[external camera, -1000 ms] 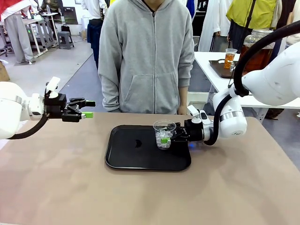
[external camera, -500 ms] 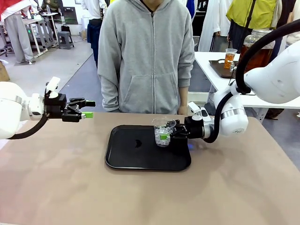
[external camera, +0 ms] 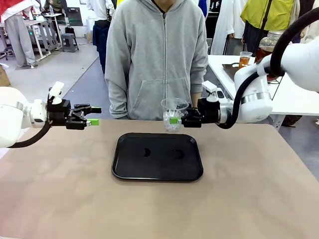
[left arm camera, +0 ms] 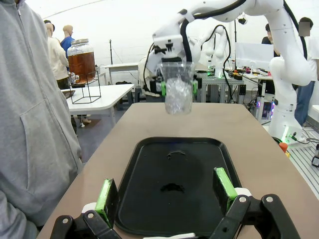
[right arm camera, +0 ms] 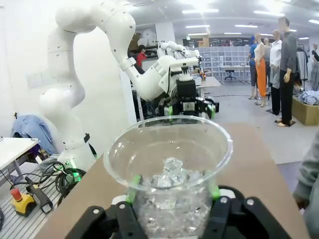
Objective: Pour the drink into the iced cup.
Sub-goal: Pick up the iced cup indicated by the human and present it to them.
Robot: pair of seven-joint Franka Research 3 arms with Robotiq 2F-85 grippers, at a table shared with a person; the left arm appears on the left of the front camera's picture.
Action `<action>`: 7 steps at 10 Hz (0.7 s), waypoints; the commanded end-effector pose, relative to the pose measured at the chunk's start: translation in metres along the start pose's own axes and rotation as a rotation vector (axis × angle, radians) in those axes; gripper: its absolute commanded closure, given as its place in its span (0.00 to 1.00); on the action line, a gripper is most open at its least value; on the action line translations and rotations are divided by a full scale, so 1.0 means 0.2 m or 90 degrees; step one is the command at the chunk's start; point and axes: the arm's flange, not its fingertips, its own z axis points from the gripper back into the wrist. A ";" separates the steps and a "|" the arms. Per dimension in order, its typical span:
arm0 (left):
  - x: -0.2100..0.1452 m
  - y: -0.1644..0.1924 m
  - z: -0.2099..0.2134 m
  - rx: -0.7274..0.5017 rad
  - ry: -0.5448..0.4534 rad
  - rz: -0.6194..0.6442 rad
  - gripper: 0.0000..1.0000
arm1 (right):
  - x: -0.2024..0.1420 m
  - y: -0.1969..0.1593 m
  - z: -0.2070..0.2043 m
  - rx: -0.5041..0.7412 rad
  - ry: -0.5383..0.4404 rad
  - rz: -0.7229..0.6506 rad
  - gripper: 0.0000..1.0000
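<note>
Over tan tabletop [external camera: 249, 199], the right gripper [external camera: 175, 120] pinches the clear iced cup [external camera: 174, 110] — now lifted off the glossy black tray [external camera: 149, 169] (it stood there a second ago). Farther out, the left gripper [external camera: 92, 116] hangs spread; the amber drink [left arm camera: 82, 64] stands in a glass jar [left arm camera: 79, 46], well apart.

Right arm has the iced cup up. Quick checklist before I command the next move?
1. Right end effector shut on iced cup: ok.
2. Cup upright, ice inside: ok.
3. Left end effector open, holding nothing: ok.
4. Tray bare for set-down: ok.
5. Drink jar on our table: not ok; it stands on the white side table.
</note>
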 end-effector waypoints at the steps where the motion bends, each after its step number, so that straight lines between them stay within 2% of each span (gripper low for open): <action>1: 0.01 0.00 -0.01 0.005 -0.003 -0.002 0.00 | 0.09 -0.02 -0.06 -0.009 0.016 -0.004 0.38; 2: 0.01 0.00 -0.01 0.005 -0.003 -0.002 0.00 | 0.00 0.00 0.00 0.000 0.000 0.000 0.38; 7: 0.01 0.00 -0.01 0.005 -0.003 -0.002 0.00 | 0.00 0.00 0.00 0.000 0.000 0.000 0.38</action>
